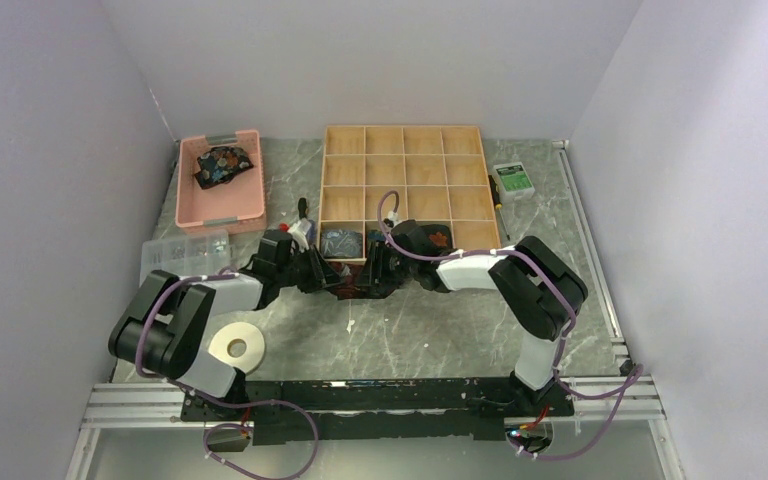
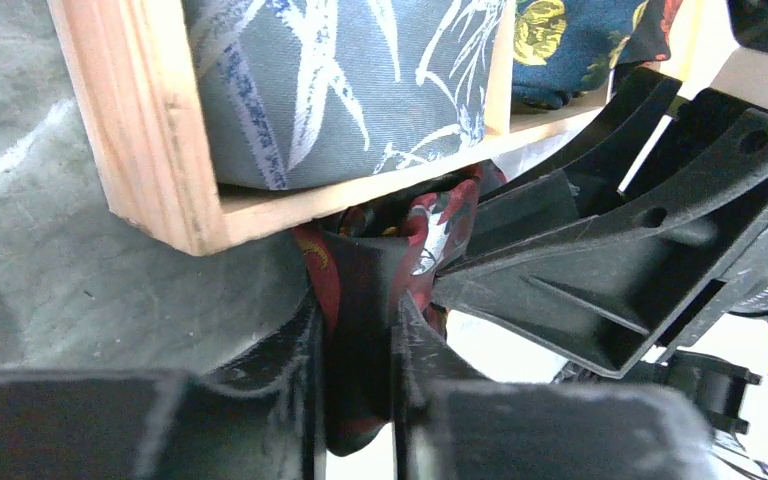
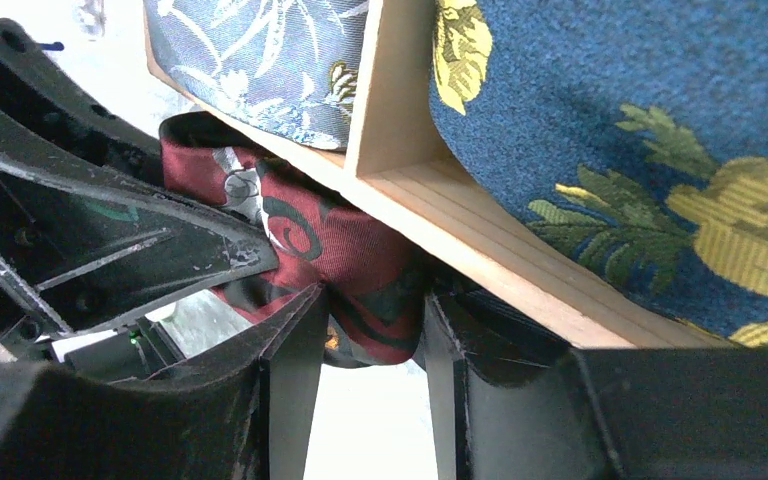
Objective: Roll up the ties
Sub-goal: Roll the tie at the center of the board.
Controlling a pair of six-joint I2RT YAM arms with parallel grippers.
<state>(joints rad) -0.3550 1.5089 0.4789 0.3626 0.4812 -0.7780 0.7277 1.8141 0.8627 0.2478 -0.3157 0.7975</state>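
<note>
black fingers (image 2: 305,350) of the left gripper (image 2: 360,340) are filling the bottom of the left wrist view, pressing together on a fold of the maroon tie (image 2: 430,225), which is bunching up at their 12 o'clock. the right gripper (image 3: 370,320) is letting go of the same tie on the other side, its jaws standing partly apart with cloth filling the gap.

seen from above, the tie is lying on the table (image 1: 410,330) between the two grippers, at 3 o'clock of the left one and 9 o'clock of the right one. it is showing dark maroon cloth with black scrolls and silvery marks, crumpled into a loose bunch.

the wooden tray (image 2: 150,150) is sitting right at 12 o'clock of the bunch, its near wall crowding the cloth. one compartment is holding a grey-blue tie (image 2: 340,80) with pale leaves, and the next one toward 3 o'clock is holding a dark blue tie (image 3: 610,130) with yellow flowers. on the table, a pink basket (image 1: 222,222) with another floral tie (image 1: 222,163) is sitting at 10 o'clock, a tape roll (image 1: 237,347) at 8 o'clock, and a small green box (image 1: 512,180) at 2 o'clock.
</note>
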